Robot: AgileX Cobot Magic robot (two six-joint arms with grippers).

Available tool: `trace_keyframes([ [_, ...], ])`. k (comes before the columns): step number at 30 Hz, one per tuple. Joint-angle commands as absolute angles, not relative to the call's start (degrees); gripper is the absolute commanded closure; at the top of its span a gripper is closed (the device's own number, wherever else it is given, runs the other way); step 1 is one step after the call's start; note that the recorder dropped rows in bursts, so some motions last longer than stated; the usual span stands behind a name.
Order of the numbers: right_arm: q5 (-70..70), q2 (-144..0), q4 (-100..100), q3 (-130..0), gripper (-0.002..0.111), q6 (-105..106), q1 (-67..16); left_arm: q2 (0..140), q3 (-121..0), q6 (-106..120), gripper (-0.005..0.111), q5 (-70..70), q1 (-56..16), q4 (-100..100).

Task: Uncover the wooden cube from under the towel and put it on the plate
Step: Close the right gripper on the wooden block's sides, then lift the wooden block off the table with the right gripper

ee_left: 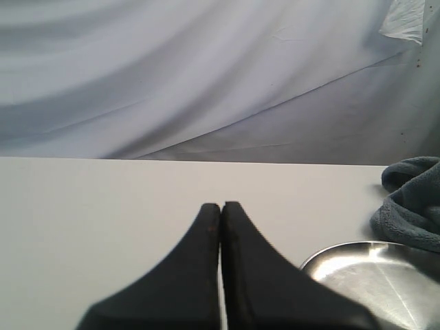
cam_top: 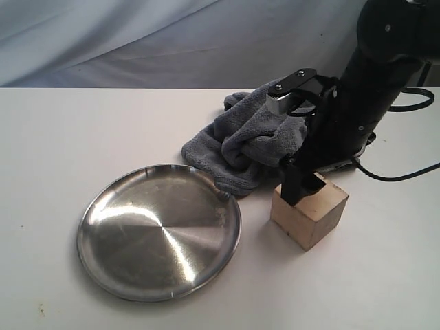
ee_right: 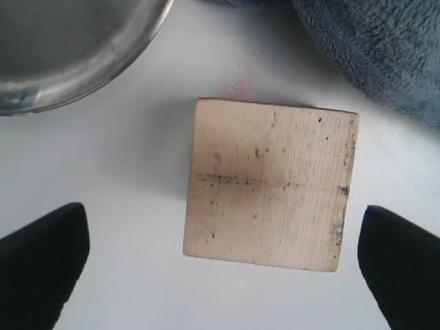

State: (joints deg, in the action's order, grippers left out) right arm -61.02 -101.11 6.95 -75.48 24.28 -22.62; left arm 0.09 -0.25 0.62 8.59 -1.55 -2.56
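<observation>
The wooden cube (cam_top: pixel 311 214) stands bare on the white table, right of the plate (cam_top: pixel 110 268) and just in front of the bunched grey towel (cam_top: pixel 242 141). My right gripper (cam_top: pixel 302 187) hangs directly over the cube, open wide. In the right wrist view the cube (ee_right: pixel 268 185) lies between the two black fingertips (ee_right: pixel 48 254), with a gap on each side and nothing gripped. The left gripper (ee_left: pixel 221 206) is shut and empty, raised well above the table, with the plate's rim (ee_left: pixel 323 253) and a fold of towel (ee_left: pixel 412 199) off to one side.
The right arm's black body (cam_top: pixel 357 103) and its cables (cam_top: pixel 405 172) stand behind the cube, against the towel. A pale cloth backdrop (cam_top: pixel 137 41) closes the table's far edge. The plate's rim (ee_right: pixel 103 65) and the towel (ee_right: pixel 371 48) lie close beyond the cube.
</observation>
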Motion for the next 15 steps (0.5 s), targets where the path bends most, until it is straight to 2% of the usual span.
trace_keyframes([
  [1,-60.61,-103.85,6.32,-75.37,0.011,23.58,-22.82,0.0,0.0,0.62,0.105,8.45,-1.6,-2.52],
  [15,-59.32,-108.79,1.68,-75.48,0.011,22.06,-22.88,0.0,0.0,0.58,0.105,8.45,-1.6,-2.52],
])
